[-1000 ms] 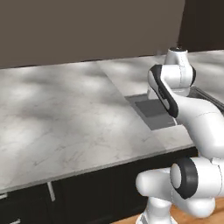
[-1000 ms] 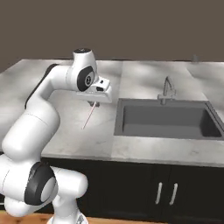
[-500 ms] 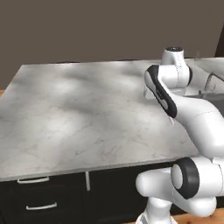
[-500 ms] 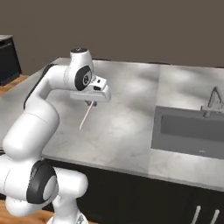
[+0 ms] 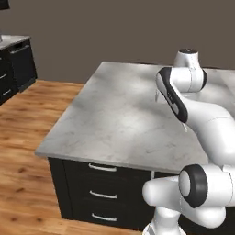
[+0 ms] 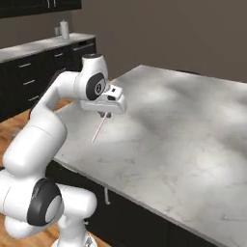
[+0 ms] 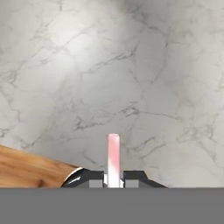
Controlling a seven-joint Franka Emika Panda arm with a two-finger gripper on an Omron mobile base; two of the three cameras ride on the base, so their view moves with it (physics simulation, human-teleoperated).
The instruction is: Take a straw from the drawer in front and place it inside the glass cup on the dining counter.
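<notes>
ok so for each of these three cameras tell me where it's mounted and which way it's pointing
Left base view: behind the arm's left, looking forward and down over the dining counter; white arm rises lower right.
Right base view: behind its right, same marble slab; arm lower left, claw shut on the straw.
Hand view: on the hand, looking along the claw at counter and wood floor; fingertips, straw.
Shared: counter, straw.

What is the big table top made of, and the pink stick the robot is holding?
The dining counter looks like polished white marble: grey veins run through it. The straw, pinched in the gripper, looks like smooth pale pink plastic, though paper is possible.
</notes>
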